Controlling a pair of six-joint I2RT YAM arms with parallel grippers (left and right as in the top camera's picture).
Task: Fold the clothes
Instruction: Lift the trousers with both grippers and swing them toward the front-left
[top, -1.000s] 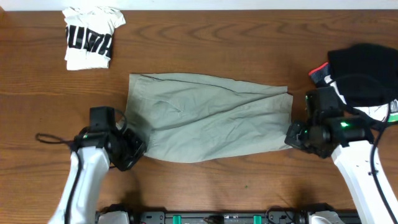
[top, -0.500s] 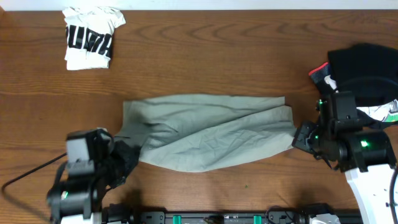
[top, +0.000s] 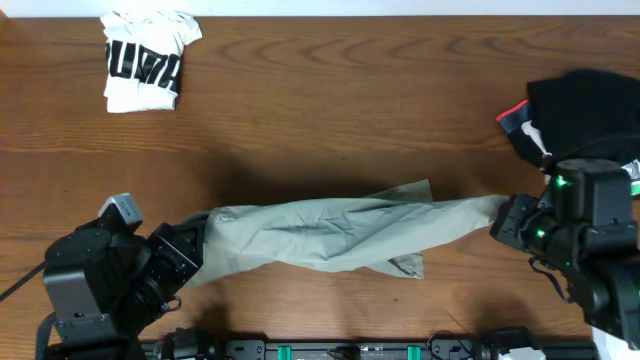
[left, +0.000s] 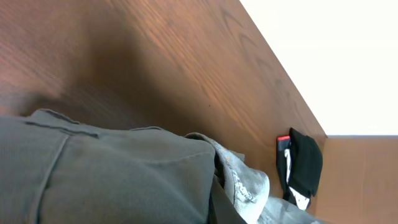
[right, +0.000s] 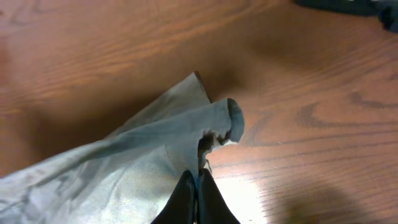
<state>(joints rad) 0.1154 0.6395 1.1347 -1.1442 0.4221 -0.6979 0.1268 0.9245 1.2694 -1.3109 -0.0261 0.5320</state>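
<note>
The pale khaki grey-green shorts (top: 340, 235) hang stretched between my two grippers above the wooden table (top: 320, 110), bunched into a long band with a fold drooping at the middle. My left gripper (top: 197, 250) is shut on the shorts' left end; the cloth (left: 112, 180) fills the lower part of the left wrist view and hides the fingers. My right gripper (top: 510, 222) is shut on the right end. In the right wrist view the black fingers (right: 194, 200) pinch the cloth (right: 137, 168) between them.
A folded white tee with black print (top: 145, 58) lies at the far left corner. A black garment with red and white trim (top: 580, 110) lies at the right edge, also in the left wrist view (left: 301, 165).
Both grippers have lifted the shorts off the table and drawn them toward the near edge. The flat cloth has gathered into a narrow hanging band.
</note>
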